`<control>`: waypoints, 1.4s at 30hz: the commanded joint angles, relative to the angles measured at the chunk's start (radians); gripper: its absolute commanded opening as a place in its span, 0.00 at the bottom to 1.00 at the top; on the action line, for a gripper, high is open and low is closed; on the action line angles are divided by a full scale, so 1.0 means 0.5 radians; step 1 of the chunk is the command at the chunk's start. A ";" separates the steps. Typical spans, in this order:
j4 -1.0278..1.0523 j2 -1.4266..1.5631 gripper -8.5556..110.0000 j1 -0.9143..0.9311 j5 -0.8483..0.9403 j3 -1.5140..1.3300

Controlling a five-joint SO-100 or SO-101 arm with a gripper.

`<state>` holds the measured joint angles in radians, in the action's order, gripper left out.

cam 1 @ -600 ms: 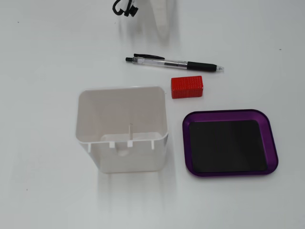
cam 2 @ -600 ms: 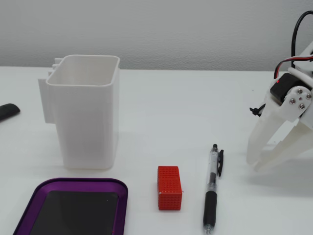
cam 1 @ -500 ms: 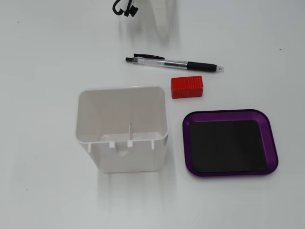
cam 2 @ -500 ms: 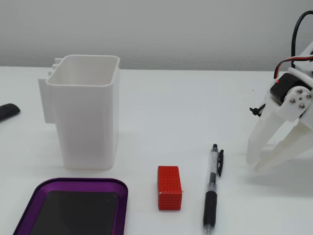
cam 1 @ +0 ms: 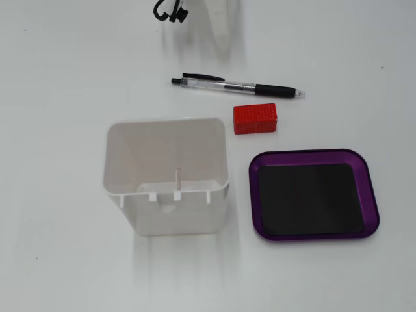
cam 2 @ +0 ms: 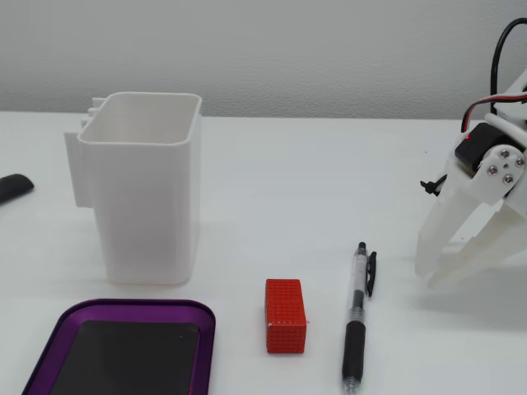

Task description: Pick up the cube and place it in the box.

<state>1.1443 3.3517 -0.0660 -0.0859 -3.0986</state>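
Observation:
The cube (cam 1: 255, 119) is a small red ribbed block lying on the white table just below the pen and above the purple tray's top left corner. The box (cam 1: 370, 195) is a tall white open container. In the other fixed view the cube (cam 2: 285, 315) lies between the box (cam 2: 123, 307) and the pen. My white gripper (cam 2: 430, 276) stands at the right, tips down near the table and close together, holding nothing. It is well apart from the cube, beyond the pen. In the top-down fixed view the gripper (cam 1: 222, 36) shows faintly at the top edge.
A clear pen with a black grip (cam 1: 237, 86) lies between gripper and cube; it also shows in the side view (cam 2: 356, 329). A shallow purple-rimmed tray with an empty black floor lies right of the box (cam 2: 144, 189). A black object (cam 2: 12, 188) lies at the left edge.

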 commanded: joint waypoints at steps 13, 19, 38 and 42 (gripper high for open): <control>-0.034 -1.071 0.07 -0.003 0.006 1.117; -0.012 -1.954 0.09 -0.043 0.129 1.871; 0.055 -3.571 0.25 -0.172 0.147 2.893; -0.110 -3.602 0.25 -0.163 0.156 2.878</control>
<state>1.1382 1.5401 -0.1549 -0.0169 -1.6935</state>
